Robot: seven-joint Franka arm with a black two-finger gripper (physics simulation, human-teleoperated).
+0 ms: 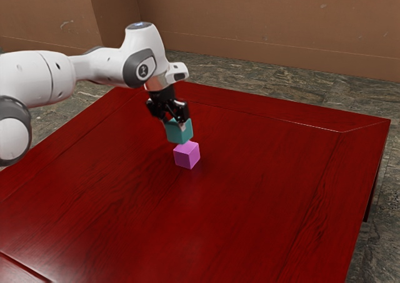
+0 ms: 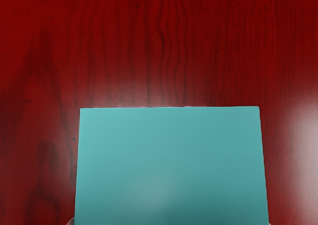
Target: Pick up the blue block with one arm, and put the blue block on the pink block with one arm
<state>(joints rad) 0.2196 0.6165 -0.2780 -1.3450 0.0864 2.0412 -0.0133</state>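
A teal-blue block point(image 1: 179, 132) hangs between the black fingers of my gripper point(image 1: 175, 122), which is shut on it. It sits directly above the pink block point(image 1: 187, 155) on the red table point(image 1: 262, 189), its underside at or just above the pink block's top; I cannot tell whether they touch. In the wrist view the blue block point(image 2: 169, 165) is a large teal face just under my hand, hiding the pink block beneath it.
The dark red wooden table has a raised rim point(image 1: 350, 130) along its far and right edges. Beyond it lie a stone floor point(image 1: 294, 83) and a brown wall point(image 1: 262, 20). My white arm point(image 1: 75, 70) reaches in from the exterior view's left.
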